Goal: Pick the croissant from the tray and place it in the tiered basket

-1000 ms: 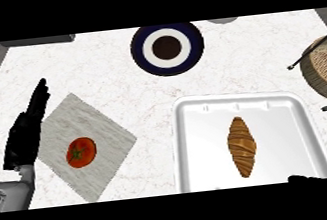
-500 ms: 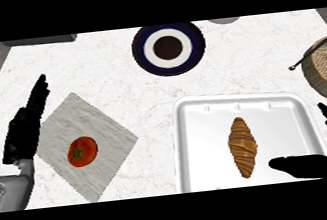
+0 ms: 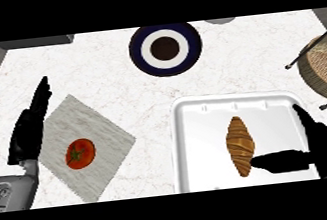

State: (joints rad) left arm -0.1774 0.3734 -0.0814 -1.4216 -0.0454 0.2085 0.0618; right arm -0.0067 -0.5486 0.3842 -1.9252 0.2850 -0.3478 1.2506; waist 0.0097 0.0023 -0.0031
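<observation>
Your right hand [image 3: 320,150] is open beside the croissant [image 3: 239,146].
Fingers straight, thumb just right of the croissant, which lies on the white tray [image 3: 198,128]; left hand [image 3: 29,130] rests open, far left.

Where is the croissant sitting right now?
In the head view the croissant lies on the white tray at the counter's right side, with the robot's right hand open beside it, thumb close to its lower end.
</observation>
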